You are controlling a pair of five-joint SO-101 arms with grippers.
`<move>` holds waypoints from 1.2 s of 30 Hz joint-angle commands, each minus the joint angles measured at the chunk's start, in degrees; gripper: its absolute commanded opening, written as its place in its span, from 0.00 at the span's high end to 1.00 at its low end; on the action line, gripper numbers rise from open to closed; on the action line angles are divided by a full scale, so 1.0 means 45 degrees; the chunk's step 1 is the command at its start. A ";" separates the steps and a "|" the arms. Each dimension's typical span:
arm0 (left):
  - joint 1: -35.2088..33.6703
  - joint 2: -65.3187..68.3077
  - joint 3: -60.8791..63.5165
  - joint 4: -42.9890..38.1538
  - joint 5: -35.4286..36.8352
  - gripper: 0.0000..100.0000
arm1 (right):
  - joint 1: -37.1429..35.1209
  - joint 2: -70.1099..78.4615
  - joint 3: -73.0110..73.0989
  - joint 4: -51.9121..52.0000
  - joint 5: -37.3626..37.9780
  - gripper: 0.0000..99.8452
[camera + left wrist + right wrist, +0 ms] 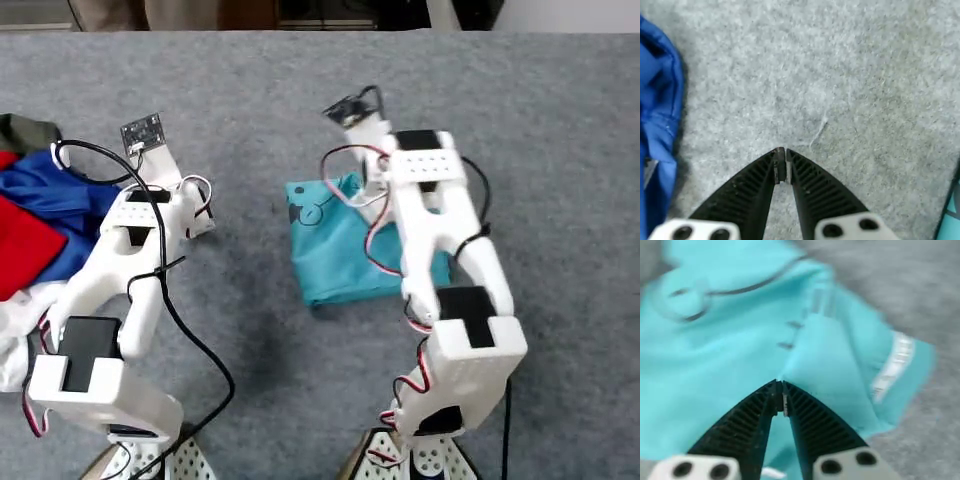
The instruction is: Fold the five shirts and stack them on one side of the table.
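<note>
Right end effector, closed, hangs over the folded teal shirt, likely flattening it, while the left end effector hangs closed, empty, beside the unfolded pile.

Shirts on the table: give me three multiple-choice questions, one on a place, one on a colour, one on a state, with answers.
1. Where does the teal shirt lie?
A. Inside a basket.
B. On the table, under the right arm.
C. Hanging off the table's edge.

2. What colour is the shirt nearest the left hand?
A. Yellow.
B. Pink.
C. Blue.

3. How is the left hand set?
A. Wide open.
B. Shut on a sock.
C. Shut, tips together, over bare table.

Answers:
1 B: the high view shows it on the grey surface beneath that arm.
2 C: the left wrist view shows the blue shirt beside the hand.
3 C: its tips meet with nothing between them.
</note>
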 commanded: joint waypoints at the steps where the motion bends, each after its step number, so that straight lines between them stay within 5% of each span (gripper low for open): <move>1: -0.0078 -0.0068 -0.0586 -0.0020 0.0020 0.98 | 0.1006 0.0225 -0.1221 -0.0586 0.0508 1.00; 14: -0.0059 -0.0068 -0.0586 -0.0020 0.0000 0.98 | 0.2530 0.5187 -0.9934 -0.0254 0.0625 1.00; 26: -0.0059 -0.0068 -0.0586 -0.0020 0.0000 0.98 | 0.1201 0.5363 -1.3079 0.6271 0.0586 1.00; 36: -0.0059 -0.0068 -0.0586 0.0000 0.0000 0.98 | 0.1827 0.8039 -1.1927 0.2755 0.0567 1.00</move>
